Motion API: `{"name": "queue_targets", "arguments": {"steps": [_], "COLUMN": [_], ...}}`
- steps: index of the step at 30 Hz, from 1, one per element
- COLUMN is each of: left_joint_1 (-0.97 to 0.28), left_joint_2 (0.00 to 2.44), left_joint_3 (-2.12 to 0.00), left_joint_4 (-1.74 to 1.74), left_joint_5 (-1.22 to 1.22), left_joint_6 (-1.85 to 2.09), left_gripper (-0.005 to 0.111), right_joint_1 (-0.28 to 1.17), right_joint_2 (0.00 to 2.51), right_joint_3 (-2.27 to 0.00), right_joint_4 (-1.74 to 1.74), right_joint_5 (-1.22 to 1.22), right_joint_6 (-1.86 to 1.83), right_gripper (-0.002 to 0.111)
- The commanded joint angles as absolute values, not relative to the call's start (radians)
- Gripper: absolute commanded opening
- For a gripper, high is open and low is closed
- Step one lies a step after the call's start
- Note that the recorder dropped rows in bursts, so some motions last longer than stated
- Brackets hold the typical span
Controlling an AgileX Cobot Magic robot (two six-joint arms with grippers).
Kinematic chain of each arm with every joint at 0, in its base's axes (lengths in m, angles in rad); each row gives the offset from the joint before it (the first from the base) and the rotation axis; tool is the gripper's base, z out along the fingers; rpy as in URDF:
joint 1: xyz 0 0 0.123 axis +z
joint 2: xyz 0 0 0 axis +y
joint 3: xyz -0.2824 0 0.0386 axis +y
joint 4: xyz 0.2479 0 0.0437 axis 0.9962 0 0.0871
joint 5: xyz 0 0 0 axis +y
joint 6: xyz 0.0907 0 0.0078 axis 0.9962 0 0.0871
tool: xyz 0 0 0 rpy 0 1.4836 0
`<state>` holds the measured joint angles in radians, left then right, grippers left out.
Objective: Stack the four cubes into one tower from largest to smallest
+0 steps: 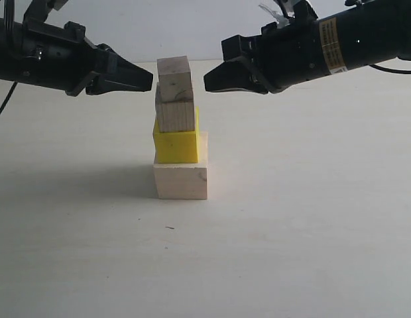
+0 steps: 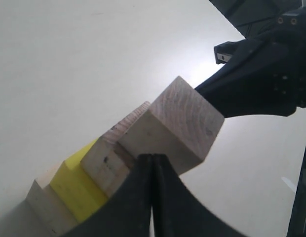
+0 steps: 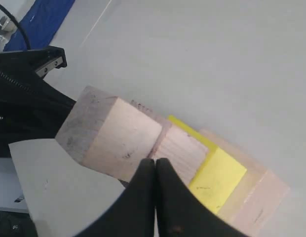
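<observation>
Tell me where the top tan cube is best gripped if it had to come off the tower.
Probably across two opposite upright faces of the top tan cube, above mid-height, coming straight down from above. Its flat, parallel sides suit the jaws and its top face is free. A lower grip could nudge the tan cube beneath, which is barely wider.
</observation>
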<state>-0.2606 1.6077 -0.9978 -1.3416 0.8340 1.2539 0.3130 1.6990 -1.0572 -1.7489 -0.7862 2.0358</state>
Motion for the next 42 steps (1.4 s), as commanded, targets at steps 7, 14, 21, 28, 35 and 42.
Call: {"name": "queue_targets", "arguments": {"steps": [7, 14, 21, 28, 35, 42], "left_joint_1": [-0.258, -0.258, -0.258, -0.258, -0.258, -0.258], "left_joint_2": [1.599, 1.599, 1.599, 1.599, 1.599, 1.599], "left_joint_3": [-1.004, -1.004, -1.004, -1.004, -1.004, -1.004], "left_joint_4": [-1.355, -1.355, -1.355, -1.354, -1.354, -1.354], "left_joint_5": [0.832, 0.832, 0.829, 0.829, 0.823, 0.823], "left_joint_6": [1.258, 1.258, 1.258, 1.258, 1.258, 1.260], "left_gripper": [0.000, 0.000, 0.000, 0.000, 0.000, 0.000], "right_joint_1": [0.315, 0.315, 0.332, 0.337, 0.337, 0.337], "right_joint_2": [1.690, 1.692, 1.692, 1.692, 1.692, 1.692], "right_joint_3": [-1.055, -1.055, -1.055, -1.055, -1.055, -1.055], "right_joint_4": [-1.744, -1.744, -1.744, -1.744, -1.744, -1.744], "right_joint_5": [-0.745, -0.751, -0.779, -0.816, -0.851, -0.864], "right_joint_6": [2.023, 2.033, 2.033, 2.033, 2.033, 2.030], "right_gripper": [0.000, 0.000, 0.000, 0.000, 0.000, 0.000]}}
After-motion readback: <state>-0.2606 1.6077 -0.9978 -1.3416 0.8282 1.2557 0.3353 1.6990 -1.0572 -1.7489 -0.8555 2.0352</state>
